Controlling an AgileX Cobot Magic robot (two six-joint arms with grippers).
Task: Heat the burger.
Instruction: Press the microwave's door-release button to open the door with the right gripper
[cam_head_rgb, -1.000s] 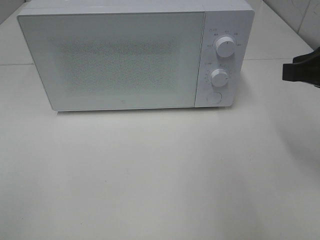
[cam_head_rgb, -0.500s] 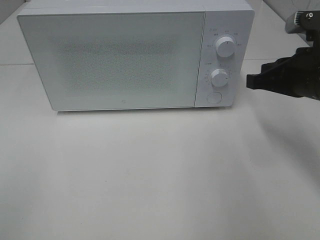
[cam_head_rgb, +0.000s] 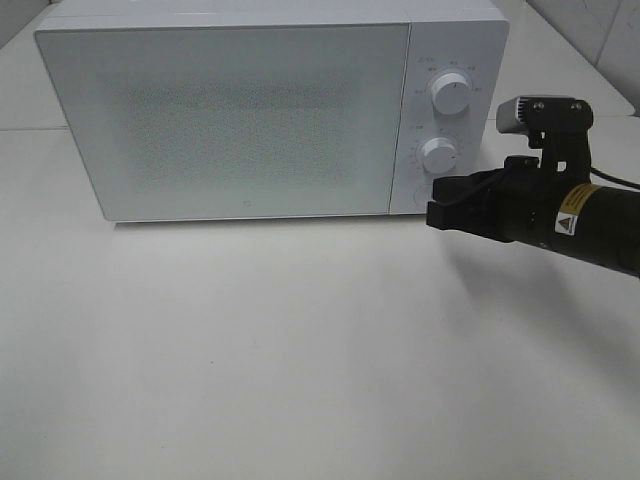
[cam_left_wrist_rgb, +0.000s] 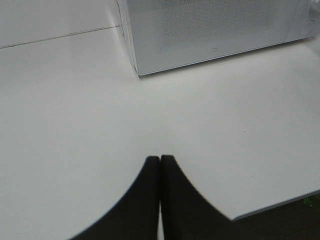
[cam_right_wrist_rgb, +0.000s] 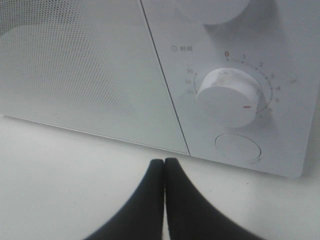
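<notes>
— Two claws: how do they stand?
— Both pressed closed, empty. Right claw (cam_head_rgb: 433, 213) is near the round button (cam_right_wrist_rgb: 238, 147) under the microwave's (cam_head_rgb: 270, 115) lower knob (cam_head_rgb: 438, 155); left claw (cam_left_wrist_rgb: 160, 158) hangs over the table (cam_left_wrist_rgb: 75, 110).
— The burger?
— Can't tell; door (cam_right_wrist_rgb: 75, 70) is closed.

The burger is hidden from me in every view. The white microwave (cam_head_rgb: 270, 115) stands upright with its door (cam_head_rgb: 200, 130) shut, directly ahead of my right gripper (cam_head_rgb: 432, 205), whose pinched-together tips sit near its round button (cam_right_wrist_rgb: 238, 147).
</notes>
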